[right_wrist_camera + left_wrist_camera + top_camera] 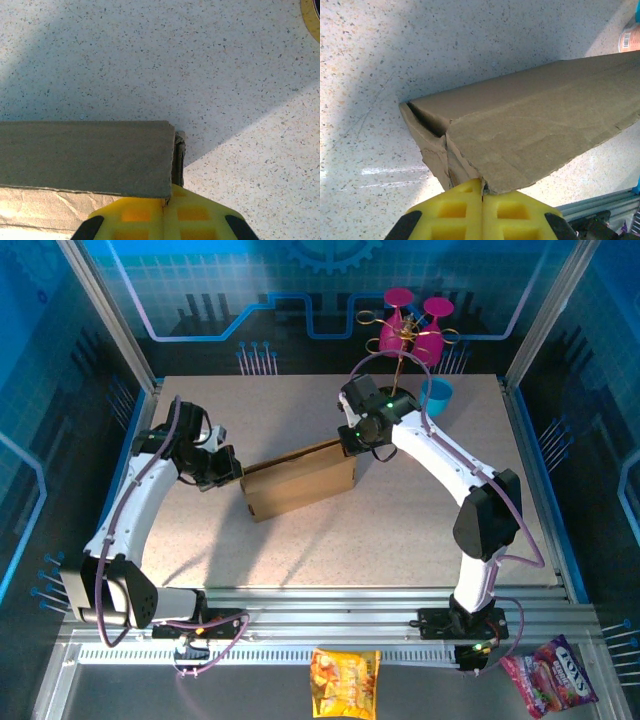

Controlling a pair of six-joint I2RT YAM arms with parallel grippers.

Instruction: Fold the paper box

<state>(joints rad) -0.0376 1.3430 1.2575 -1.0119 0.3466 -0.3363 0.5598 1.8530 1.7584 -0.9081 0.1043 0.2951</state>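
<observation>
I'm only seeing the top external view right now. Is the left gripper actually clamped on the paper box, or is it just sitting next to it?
Observer: The left wrist camera shows the left gripper shut, with a corner of the paper box running into the seam where its jaws meet, so it looks pinched rather than merely alongside.
Operator: Okay, and the right gripper, same thing?
Observer: The right wrist camera shows the right gripper shut too, with a thin cardboard edge at the box's other corner caught in the seam between its jaws.
</observation>
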